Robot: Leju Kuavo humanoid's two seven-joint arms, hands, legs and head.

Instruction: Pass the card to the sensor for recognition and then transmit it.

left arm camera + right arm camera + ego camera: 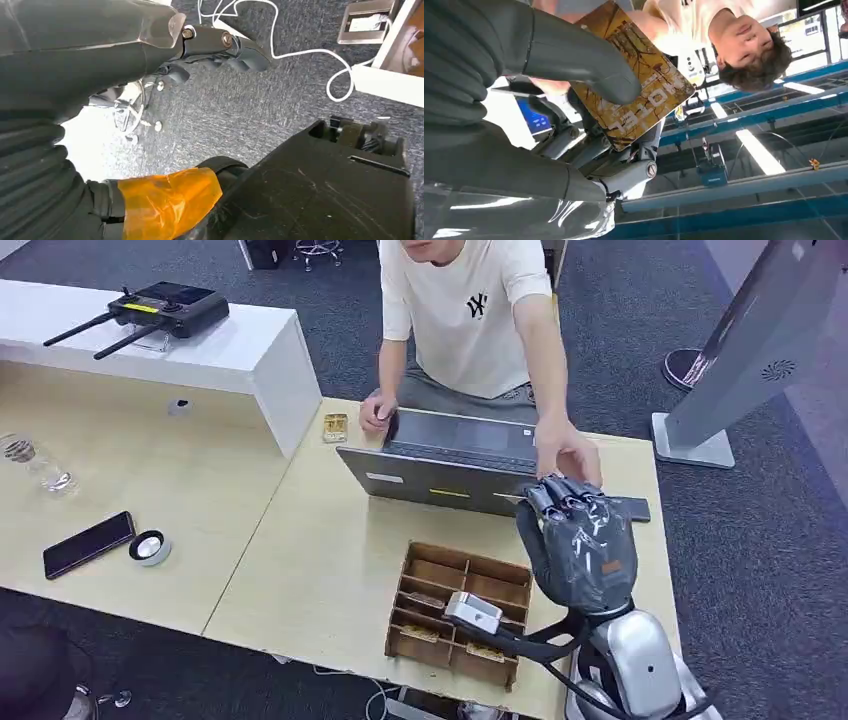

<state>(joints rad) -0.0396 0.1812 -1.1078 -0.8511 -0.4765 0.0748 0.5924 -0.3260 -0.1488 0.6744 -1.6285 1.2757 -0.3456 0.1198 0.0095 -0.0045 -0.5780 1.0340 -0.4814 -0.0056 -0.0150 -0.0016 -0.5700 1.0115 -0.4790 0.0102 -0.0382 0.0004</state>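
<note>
the table (300,570) has bare wood left of the laptop (450,465), whose far side the person (470,310) leans over. the wooden tray (455,615) sits at the near edge, just below the raised right hand (580,545). that hand's thumb presses the card (636,75) against its fingers, and the person's hand (565,455) is just beyond. the left hand (220,47) hangs over carpet, fingers curled, holding nothing.

1. The right hand (549,100) held a yellow-brown card (639,85), its grey thumb pressed on the printed face.
2. Dark fingers (589,150) lay behind the card.
3. A person (724,35) in a pale shirt showed beyond the card.
</note>
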